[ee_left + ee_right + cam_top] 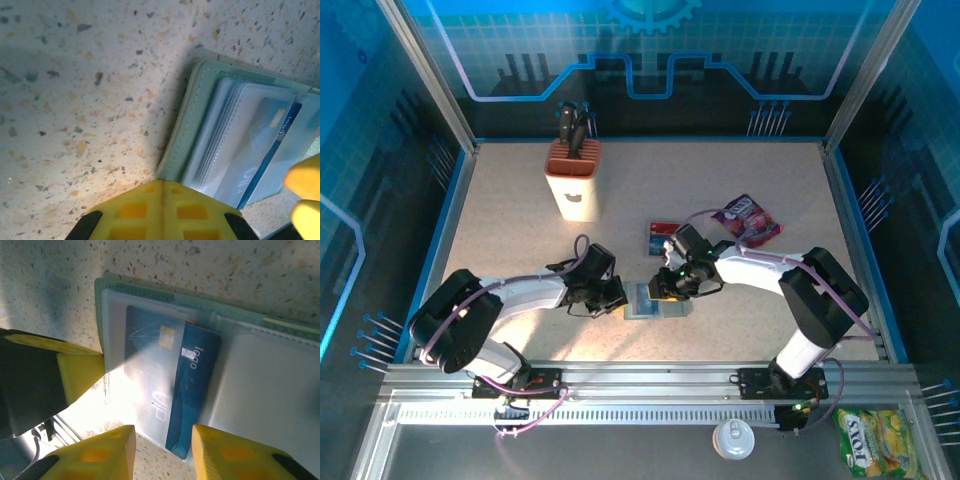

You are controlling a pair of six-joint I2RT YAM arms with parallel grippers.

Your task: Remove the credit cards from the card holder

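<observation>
Grey-green card holder (pixel 642 306) lies open and flat on the speckled table (pixel 510 240), near the front edge, btwn your two arms; its clear plastic sleeves face up. Left gripper (pixel 162 197) is closed, yellow fingers pressed together w/ nothing seen btwn them; its tip sits at the holder's outer edge and touches it in the right wrist view. Right gripper (pixel 163 450) is partly open, jaws apart; the lower end of a blue credit card (pixel 192 390) sits in the gap btwn them; it looks unclamped, and you can't tell whether either pad touches it. That card is partly out of its sleeve and tilted; chip and pale print show; the part under the plastic looks frosted, the bare part darker blue. You also have a second credit card (pixel 665 236), blue w/ a red band, lying loose on the table beyond the holder, apart from it; the purple snack packet (pixel 748 218) is just right of that card. Tan knife block (pixel 573 180) w/ dark handles stands upright at back left. Off the table at front right, a yellow-green packet (pixel 873 437) and a white round lid-like item (pixel 732 438) lie by the rail.
</observation>
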